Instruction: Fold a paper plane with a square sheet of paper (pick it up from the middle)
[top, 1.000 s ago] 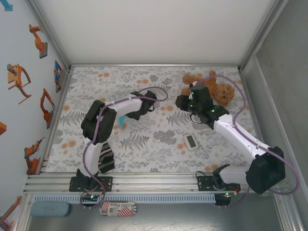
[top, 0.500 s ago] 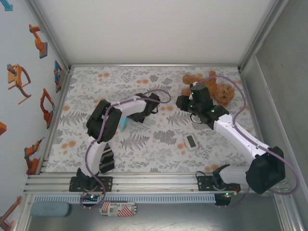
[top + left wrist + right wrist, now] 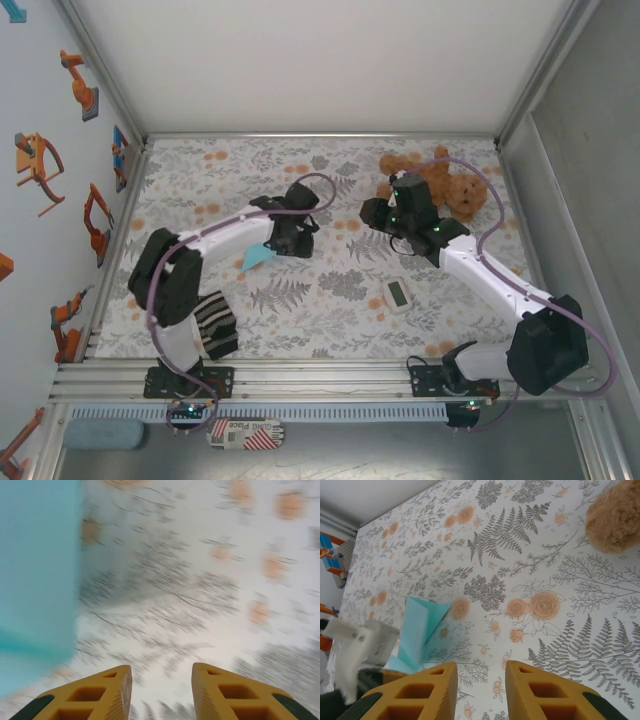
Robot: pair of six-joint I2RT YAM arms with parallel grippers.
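I judge I'm between folds: the square sheet of paper (image 3: 419, 630), part-folded to a point, lies on the tabletop (image 3: 200, 180) just beside my left pincer (image 3: 161, 677), whose fingers stand spread with nothing between them. My right pincer (image 3: 481, 672) hangs near, spread and empty too. Next I'd need one pincer to pin the sheet while the other catches a loose edge and brings it over squarely
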